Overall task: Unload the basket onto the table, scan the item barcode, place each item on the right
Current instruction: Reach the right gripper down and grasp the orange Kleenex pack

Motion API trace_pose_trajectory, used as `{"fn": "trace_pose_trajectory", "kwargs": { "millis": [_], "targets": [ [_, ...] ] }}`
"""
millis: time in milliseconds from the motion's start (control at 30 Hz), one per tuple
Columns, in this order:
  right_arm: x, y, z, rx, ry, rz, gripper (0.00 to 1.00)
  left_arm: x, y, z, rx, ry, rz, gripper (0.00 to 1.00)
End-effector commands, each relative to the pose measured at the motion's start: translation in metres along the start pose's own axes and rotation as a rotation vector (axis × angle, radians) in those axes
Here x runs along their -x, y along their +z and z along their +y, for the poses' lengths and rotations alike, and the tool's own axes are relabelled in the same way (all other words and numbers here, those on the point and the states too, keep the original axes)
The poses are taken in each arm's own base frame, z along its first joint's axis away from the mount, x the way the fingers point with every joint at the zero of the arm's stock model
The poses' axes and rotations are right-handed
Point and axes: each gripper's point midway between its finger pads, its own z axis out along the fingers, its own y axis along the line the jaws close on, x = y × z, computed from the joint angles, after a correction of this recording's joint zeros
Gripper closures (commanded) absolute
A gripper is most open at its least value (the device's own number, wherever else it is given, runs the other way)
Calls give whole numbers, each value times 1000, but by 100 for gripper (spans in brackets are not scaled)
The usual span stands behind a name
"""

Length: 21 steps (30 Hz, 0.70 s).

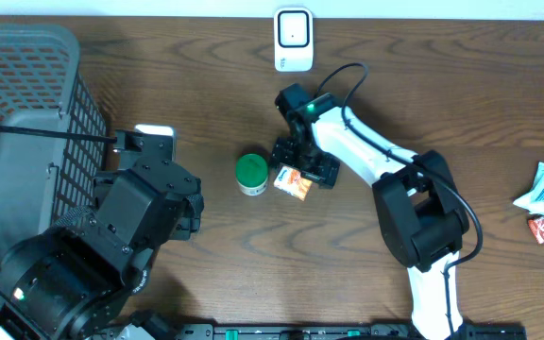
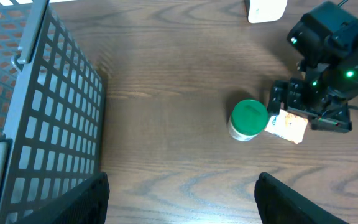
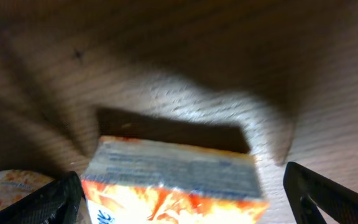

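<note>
The right arm (image 1: 352, 142) has glossy white links between bulky black joint housings (image 1: 423, 222), a thin black cable (image 1: 343, 74) looping along it and a green light (image 1: 308, 110) glowing near its wrist. The left arm (image 1: 130, 222) is matte black and blocky, with a small green lamp (image 1: 19, 295) low on it; the left gripper (image 2: 182, 180) has broad black fingers (image 2: 82, 199).

A dark brown desk (image 1: 206, 274) with swirling wood grain fills nearly every view. Along its far edge runs a pale strip (image 1: 159, 8), wall or floor, hard to tell. The light is soft and even, with diffuse shadows on the wood.
</note>
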Motion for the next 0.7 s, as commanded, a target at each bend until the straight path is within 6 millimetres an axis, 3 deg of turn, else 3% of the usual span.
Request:
{"fn": "trace_pose_trajectory", "kwargs": {
  "millis": [0,400,667],
  "targets": [
    [-9,12,0,-52,63,-18,3,2,-2,3,12,-18,-10,25],
    [6,10,-12,-126,73,-126,22,2,-2,3,12,-17,-10,25],
    [-1,11,-9,-110,25,-82,32,2,-2,3,12,-18,-10,25]
  ]
}}
